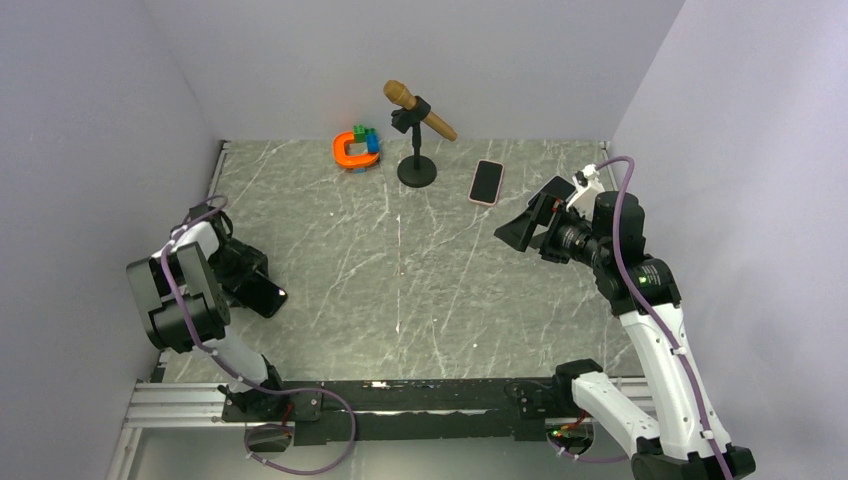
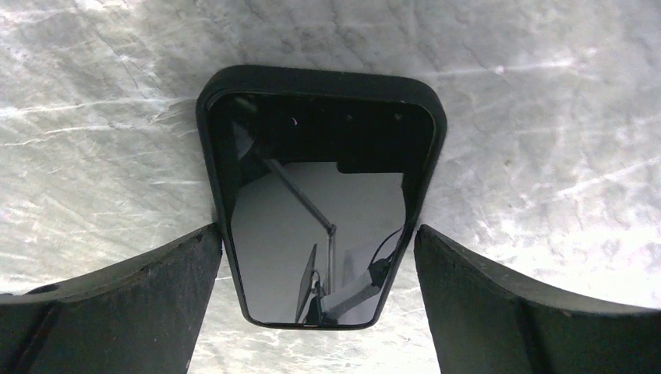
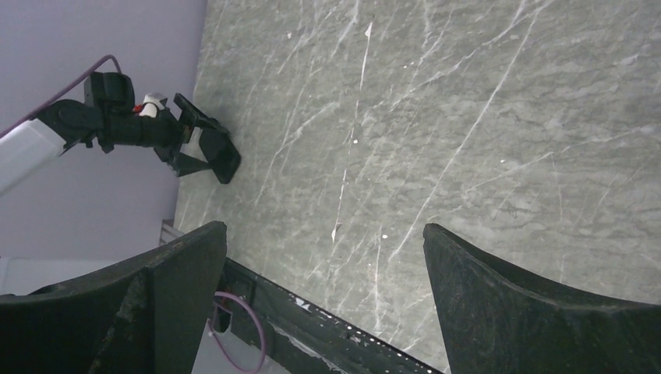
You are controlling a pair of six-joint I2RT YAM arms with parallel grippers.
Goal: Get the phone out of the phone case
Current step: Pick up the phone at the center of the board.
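- So the phone (image 2: 312, 195) sits in its black phone case (image 2: 319, 78), lying screen-up on the counter (image 1: 400, 300) over at the left side, right under the left arm.
- The left tool (image 2: 319, 234) straddles the near end of it, one finger on each long edge. Both fingers look to be right against the rim, but I honestly can't tell if it's actually squeezing or just resting there.
- That left arm is folded up tight, elbow high, wrist angled down at the counter.
- The right tool (image 3: 324, 227) is wide open with nothing in it, hanging in the air over the right side and facing across toward the left arm. Well apart from the case.
- My take: the left should pin the case by its rim only, not the glass, and hold it flat.
- Then the right needs to come over and peel a far corner of the lip back. Go for a corner, the sides won't flex as easily.
- There's also a pink-edged phone (image 1: 487, 181) at the back near a microphone (image 1: 418, 110). Nobody's touching it.
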